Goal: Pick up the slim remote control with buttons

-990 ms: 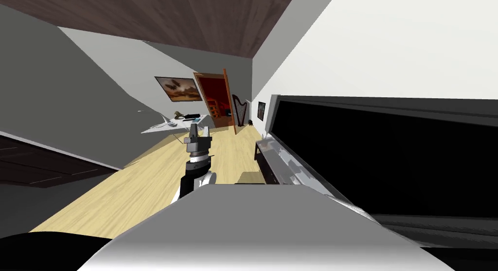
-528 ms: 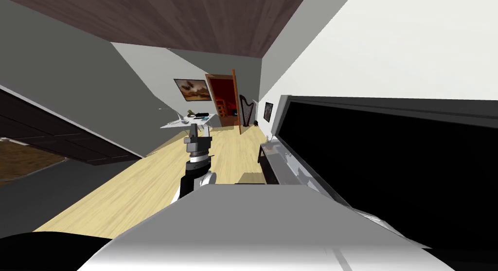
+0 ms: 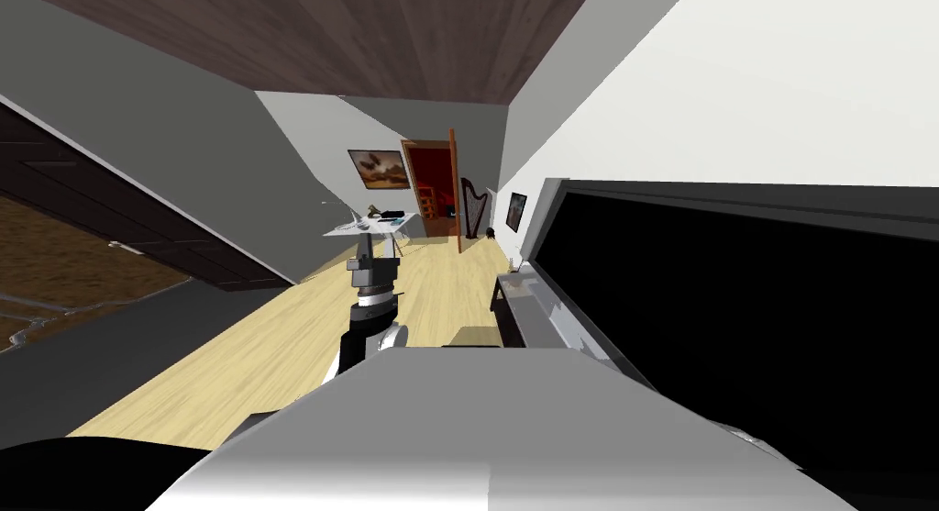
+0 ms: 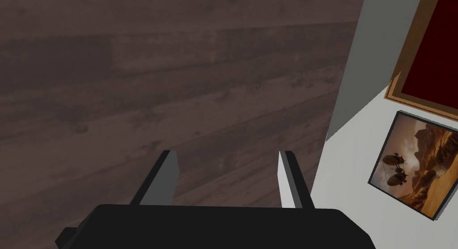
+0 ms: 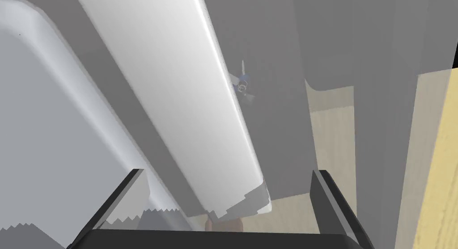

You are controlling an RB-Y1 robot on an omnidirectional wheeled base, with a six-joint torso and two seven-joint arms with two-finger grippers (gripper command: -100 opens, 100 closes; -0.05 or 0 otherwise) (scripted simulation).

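Observation:
My left gripper (image 3: 379,244) is raised in front of me in the head view, pointing up and forward. In the left wrist view the left gripper (image 4: 228,154) stands open with nothing between its fingers. The right gripper (image 5: 228,171) is open wide and empty over pale wood floor. Far down the room stands a white table (image 3: 353,228) bearing several small things, among them a flat dark one (image 3: 392,214). They are too small to tell whether any is the slim remote.
A big black screen (image 3: 734,294) runs along the right wall over a low dark bench (image 3: 513,304). Pale wood floor (image 3: 275,349) leads to the table. Beyond are an open red doorway (image 3: 429,180), a harp (image 3: 472,207) and a dark door (image 3: 138,239) at left.
I have turned to my left: the table, doorway and screen have slid right in the head view and the dark door at left has come in. Both grippers stay as they were.

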